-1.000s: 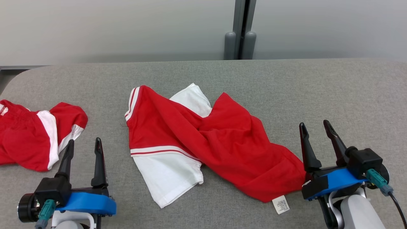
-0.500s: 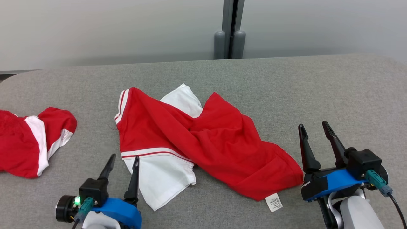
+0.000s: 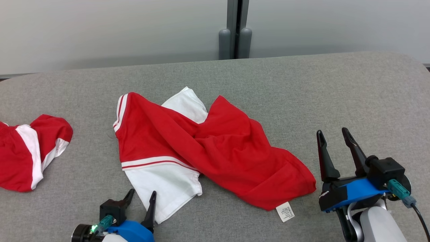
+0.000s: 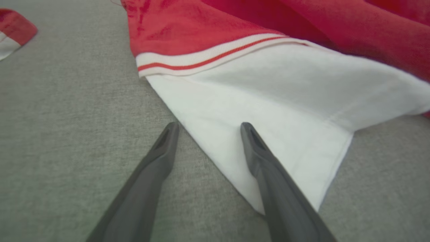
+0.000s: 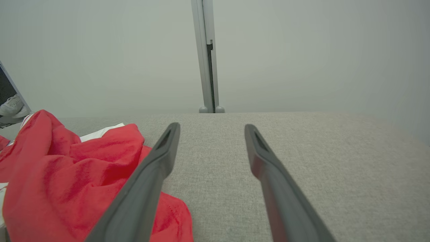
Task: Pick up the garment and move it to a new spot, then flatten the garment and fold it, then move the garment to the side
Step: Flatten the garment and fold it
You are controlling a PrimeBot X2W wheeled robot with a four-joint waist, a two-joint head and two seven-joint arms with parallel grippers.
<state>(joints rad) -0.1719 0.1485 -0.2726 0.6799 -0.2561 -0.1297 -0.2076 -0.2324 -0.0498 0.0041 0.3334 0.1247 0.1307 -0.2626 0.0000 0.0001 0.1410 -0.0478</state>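
Cloth [image 3: 30,154] in red and white, a second piece, lies far left on the table [image 3: 336,87]. My left gripper [image 3: 142,192] has swung inward since a second ago and now sits at the near corner of the white sleeve [image 3: 164,185], jaws spread wide and holding nothing. The left wrist view adds detail: one finger [image 4: 265,168] is over the sleeve, the other over bare table. The garment [image 3: 228,158] sprawls crumpled mid-table. My right gripper [image 3: 332,131] stays beside its hem, jaws released and empty.
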